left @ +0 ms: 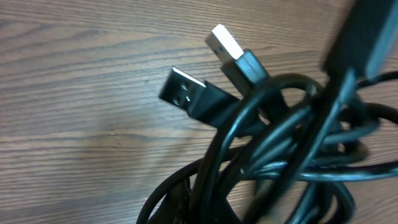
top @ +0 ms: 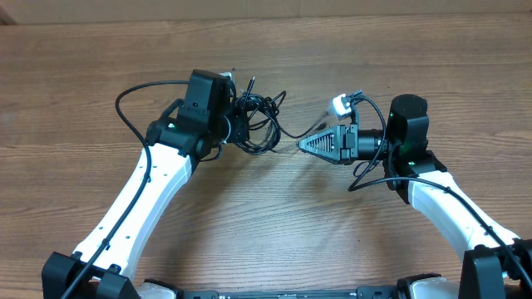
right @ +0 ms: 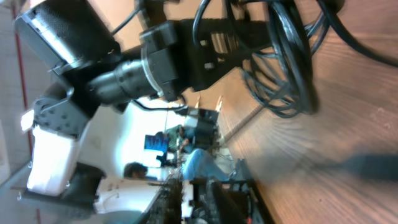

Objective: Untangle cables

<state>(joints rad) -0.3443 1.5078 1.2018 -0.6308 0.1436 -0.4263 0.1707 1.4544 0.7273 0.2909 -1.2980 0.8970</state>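
Observation:
The cables (top: 259, 123) are a knotted bundle of thin black cords left of the table's middle. My left gripper (top: 234, 126) is pressed into the bundle's left side and looks shut on it. In the left wrist view the bundle (left: 292, 149) fills the right side, with two USB plugs (left: 186, 94) sticking out to the upper left. My right gripper (top: 303, 144) points left with its fingers closed to a point. A single thin strand (top: 289, 133) runs from the bundle past its tip. The right wrist view shows the bundle (right: 286, 56) hanging at the left gripper (right: 205, 50).
Wooden table (top: 274, 232). A small white camera (top: 340, 105) sits on the right wrist. Thick black arm cords (top: 366, 178) loop beside the left arm (top: 133, 95) and under the right arm. Background room shows in the right wrist view.

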